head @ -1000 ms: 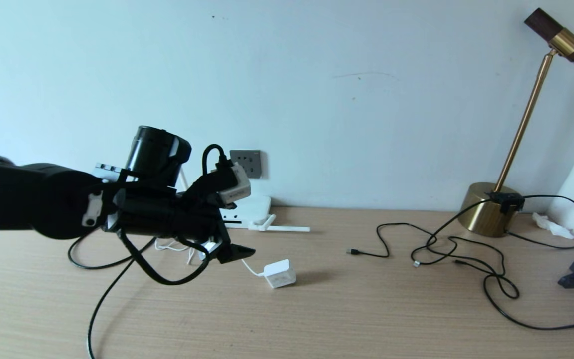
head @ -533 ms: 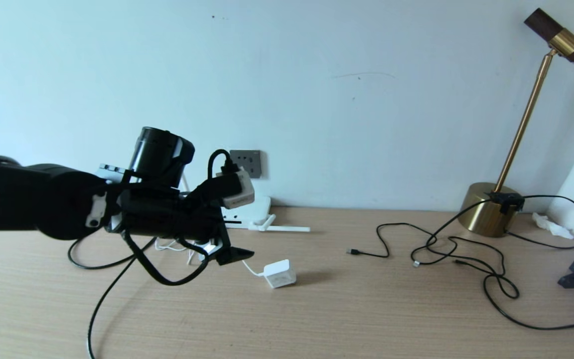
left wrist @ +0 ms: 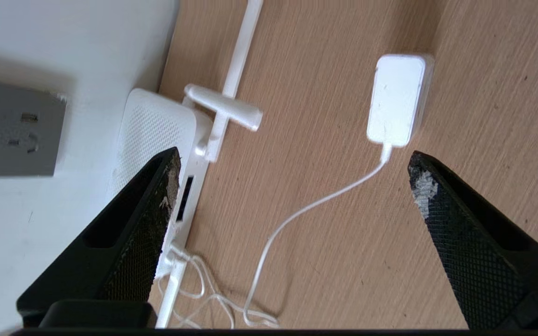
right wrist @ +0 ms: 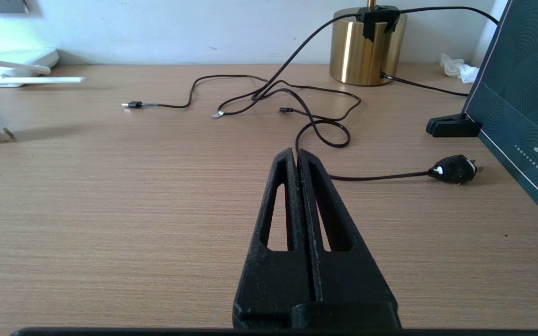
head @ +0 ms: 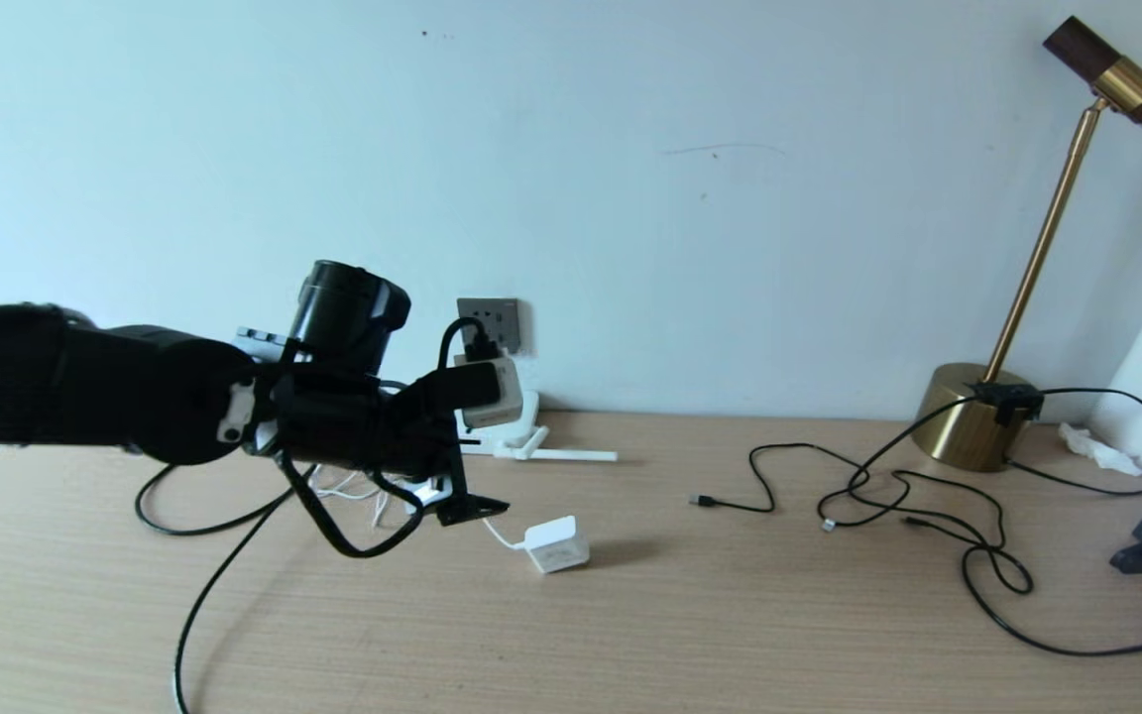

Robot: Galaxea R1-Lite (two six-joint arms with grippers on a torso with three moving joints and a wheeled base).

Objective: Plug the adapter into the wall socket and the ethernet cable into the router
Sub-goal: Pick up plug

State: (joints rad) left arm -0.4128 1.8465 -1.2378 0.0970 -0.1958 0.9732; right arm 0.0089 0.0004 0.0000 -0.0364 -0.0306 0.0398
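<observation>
The left claw [left wrist: 292,177] is wide open and holds nothing. The adapter [left wrist: 397,100] lies on the desk [left wrist: 343,261] just past its tips. It looks small, light and hard; pinch its flat sides.

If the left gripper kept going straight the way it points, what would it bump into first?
Probably the table: the open left gripper has bare wood and the adapter's cord between its tips. The adapter lies a little off that line, the router off to one side. Depth is unclear.

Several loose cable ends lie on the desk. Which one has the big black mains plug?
The black mains plug lies by the dark box, chunky with metal pins. The other cable ends are slim connectors.
</observation>
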